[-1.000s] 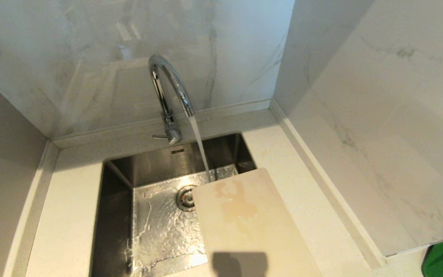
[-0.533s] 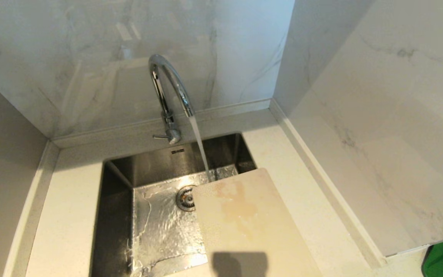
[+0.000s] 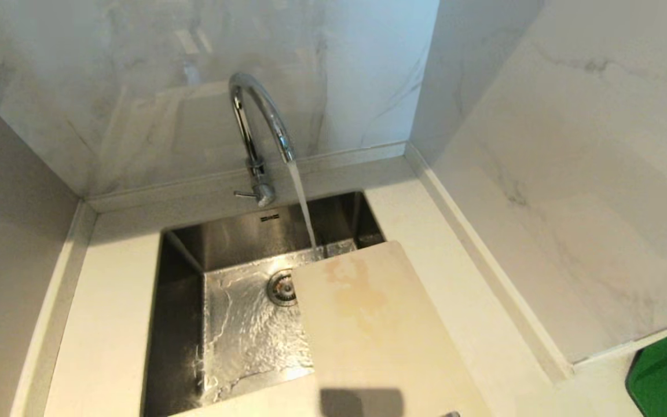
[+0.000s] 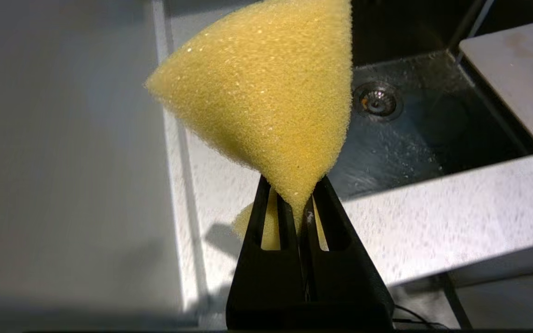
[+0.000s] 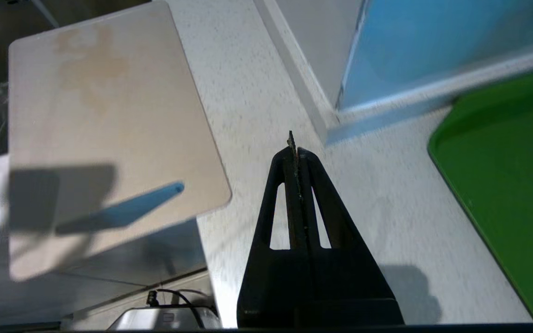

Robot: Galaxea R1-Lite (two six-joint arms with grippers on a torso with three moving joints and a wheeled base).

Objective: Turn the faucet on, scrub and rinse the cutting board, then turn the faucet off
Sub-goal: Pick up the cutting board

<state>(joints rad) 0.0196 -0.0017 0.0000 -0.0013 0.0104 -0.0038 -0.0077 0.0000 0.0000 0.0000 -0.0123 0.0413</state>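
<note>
Shifted camera view only, things themselves unmoved. Sink (image 3: 183,301) wet, tap (image 3: 258,127) running past cutting board (image 3: 368,324), which bridges sink's right rim. Left claw (image 4: 301,206) pinching sponge (image 4: 266,92); right claw (image 5: 293,143) pressed together, empty. Risk: scrub pressure tips overhanging board into basin.

Faucet (image 3: 261,124): polished chrome, mirror-glossy.
Sink (image 3: 183,324): brushed stainless steel, wet sheen on the floor; metal drain strainer (image 3: 281,287).
Cutting board (image 3: 368,324): smooth matt plastic look, cream, faint tan staining.
Countertop (image 3: 107,313): pale, finely speckled stone-like surface, low sheen.
Walls (image 3: 571,145): glossy marble-pattern panels, reflective.
Sponge (image 4: 266,92): yellow open-cell foam, coarse and porous.
Gripper fingers (image 5: 315,203): black matt plastic.
Tray (image 5: 511,185): green, smooth, slight sheen.
</note>
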